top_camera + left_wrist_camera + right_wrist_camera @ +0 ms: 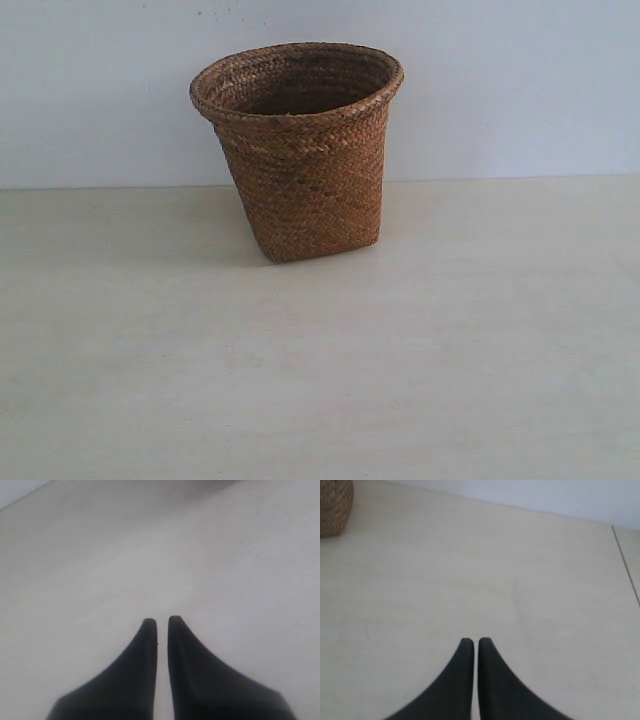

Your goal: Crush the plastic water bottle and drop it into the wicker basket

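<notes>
The brown wicker basket (300,150) stands upright at the back middle of the pale table, its wide braided rim facing up. A corner of the same basket (334,507) shows at the edge of the right wrist view. The plastic water bottle is out of view in every frame; the basket's inside is mostly hidden from here. Neither arm appears in the exterior view. My left gripper (162,621) hangs over bare table, shut with only a thin slit between its black fingers and nothing in it. My right gripper (472,642) is likewise shut and empty.
A pale wall rises behind the table (320,380). A thin seam in the tabletop (626,565) runs past the right gripper's far side. Bare pale surface lies in front of and to both sides of the basket.
</notes>
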You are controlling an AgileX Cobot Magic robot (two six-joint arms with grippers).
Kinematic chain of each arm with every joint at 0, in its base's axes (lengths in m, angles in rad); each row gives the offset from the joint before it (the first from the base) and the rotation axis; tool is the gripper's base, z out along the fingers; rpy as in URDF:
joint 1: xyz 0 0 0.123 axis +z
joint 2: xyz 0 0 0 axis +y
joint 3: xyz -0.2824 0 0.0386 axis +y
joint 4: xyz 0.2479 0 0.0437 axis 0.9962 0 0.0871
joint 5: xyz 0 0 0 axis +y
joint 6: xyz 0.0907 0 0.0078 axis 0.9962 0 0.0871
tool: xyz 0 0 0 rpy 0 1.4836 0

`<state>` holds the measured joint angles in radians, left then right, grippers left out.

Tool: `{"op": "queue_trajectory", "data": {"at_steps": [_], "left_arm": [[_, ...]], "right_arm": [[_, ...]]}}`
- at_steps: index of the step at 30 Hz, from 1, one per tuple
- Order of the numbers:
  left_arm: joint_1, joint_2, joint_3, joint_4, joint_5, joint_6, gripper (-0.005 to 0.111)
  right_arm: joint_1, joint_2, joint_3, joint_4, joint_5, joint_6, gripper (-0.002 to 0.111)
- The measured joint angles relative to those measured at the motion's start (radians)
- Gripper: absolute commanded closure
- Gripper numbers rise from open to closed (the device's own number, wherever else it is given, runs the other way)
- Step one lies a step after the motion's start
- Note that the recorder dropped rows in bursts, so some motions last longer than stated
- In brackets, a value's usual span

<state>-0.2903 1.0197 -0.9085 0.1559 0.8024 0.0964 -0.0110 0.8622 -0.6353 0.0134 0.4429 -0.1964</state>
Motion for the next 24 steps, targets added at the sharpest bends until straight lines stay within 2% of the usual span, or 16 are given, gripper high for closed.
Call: {"op": "queue_trajectory", "data": {"at_steps": [5,9,16,24], "left_arm": [[0.0,-0.146,0.16,0.0,-0.126,-0.059,0.102],[0.0,-0.272,0.255,0.0,-0.172,-0.129,0.102],[0.0,-0.509,0.386,-0.014,-0.284,-0.212,0.102],[0.0,-0.771,0.525,-0.025,-0.465,-0.227,0.102]], "right_arm": [[0.0,-0.139,0.08,0.006,-0.103,0.002,0.108],[0.0,-0.249,0.097,0.027,-0.121,0.011,0.108],[0.0,-0.44,0.126,0.106,-0.124,0.015,0.108],[0.0,-0.667,0.303,0.197,-0.23,-0.008,0.108]]}}
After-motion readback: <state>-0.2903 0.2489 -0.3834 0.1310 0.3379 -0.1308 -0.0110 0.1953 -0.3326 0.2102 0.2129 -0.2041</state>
